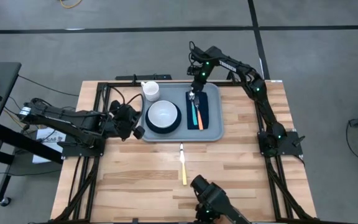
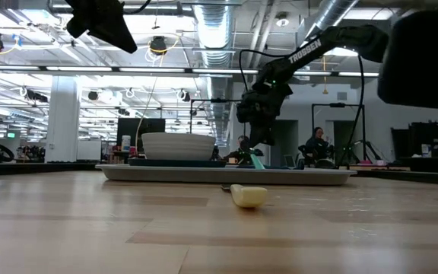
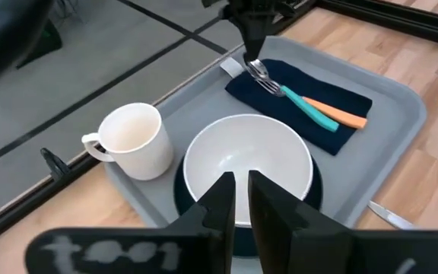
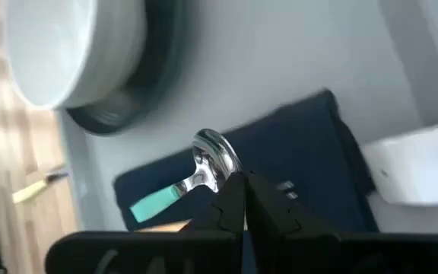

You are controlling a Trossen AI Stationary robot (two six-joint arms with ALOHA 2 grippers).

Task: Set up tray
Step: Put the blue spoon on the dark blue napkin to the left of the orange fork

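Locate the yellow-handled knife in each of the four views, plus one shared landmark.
High: the knife lies on bare wood below the tray, centre of picture.
Low: its yellow handle end sits nearest the camera, in front of the tray.
Left wrist: only the blade tip shows, lower right edge.
Right wrist: small, at the left edge.
Landmark: the white bowl, seen in all four.

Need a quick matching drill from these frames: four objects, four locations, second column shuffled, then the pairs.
Things:
1. white mug
2. white bowl
3. teal-handled spoon
4. yellow-handled knife

Places:
A. on the dark navy napkin
B. on the bare wooden table, off the tray
C. on the dark navy plate
D. at the tray's far left corner

Pairs: 1-D, 2-C, 3-A, 4-B
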